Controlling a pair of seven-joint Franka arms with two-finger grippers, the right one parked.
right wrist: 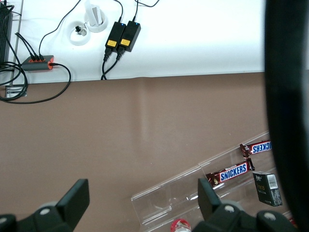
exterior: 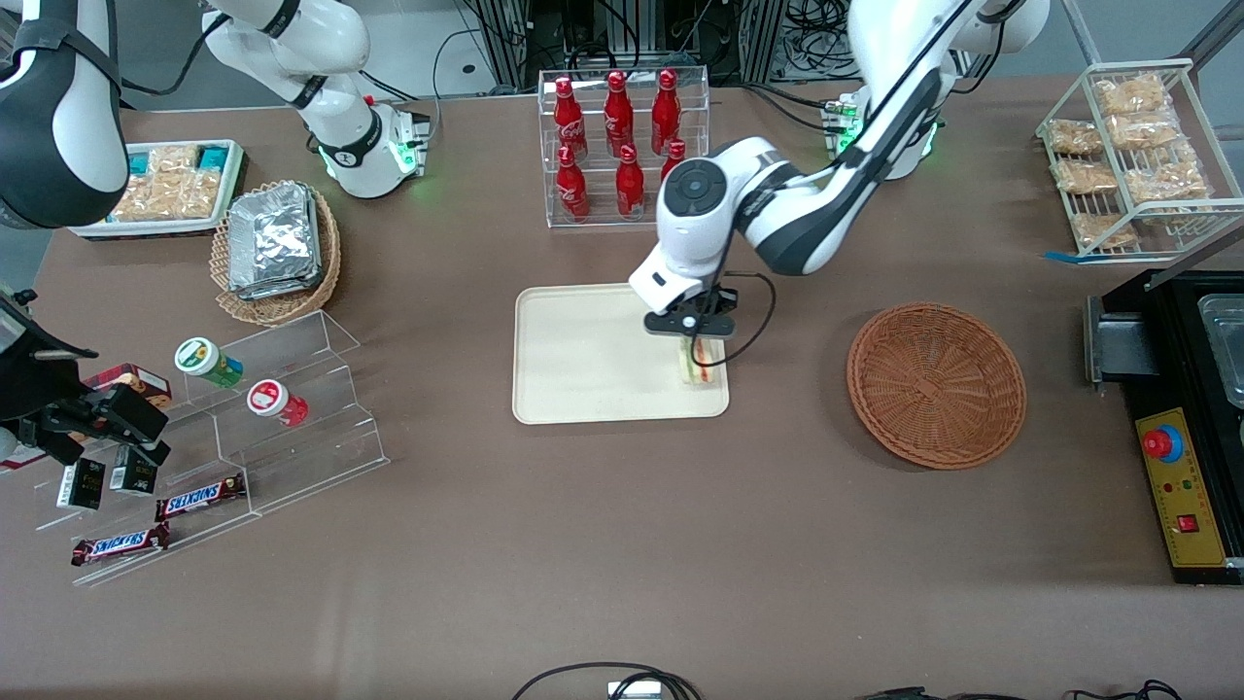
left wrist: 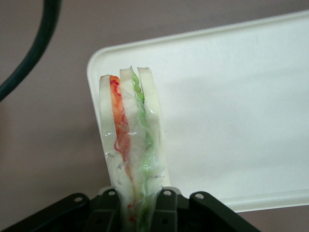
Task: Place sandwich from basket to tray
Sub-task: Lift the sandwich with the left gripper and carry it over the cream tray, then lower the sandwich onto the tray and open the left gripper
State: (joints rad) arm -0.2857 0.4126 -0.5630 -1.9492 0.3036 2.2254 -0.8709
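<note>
Sandwich (left wrist: 129, 140) (clamped in the end effector (exterior: 696, 342)) stands at the tray (exterior: 583, 360) edge nearest the basket (exterior: 936, 383).

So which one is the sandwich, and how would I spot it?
Find the cream tray mid-table, in front of the red bottles. At the tray's corner nearest the brown basket, the gripper pinches the sandwich. It's the only white bread wedge with orange, red and green stripes.

The brown table (exterior: 622, 544) carries the cream tray (exterior: 583, 355) directly under the gripper (exterior: 698, 342), which holds the sandwich (exterior: 702, 367). The reddish-brown basket (exterior: 936, 384) lies well apart from the gripper, toward the working arm's end. The clear bottle rack (exterior: 622, 146) stands farther from the front camera than the gripper.
</note>
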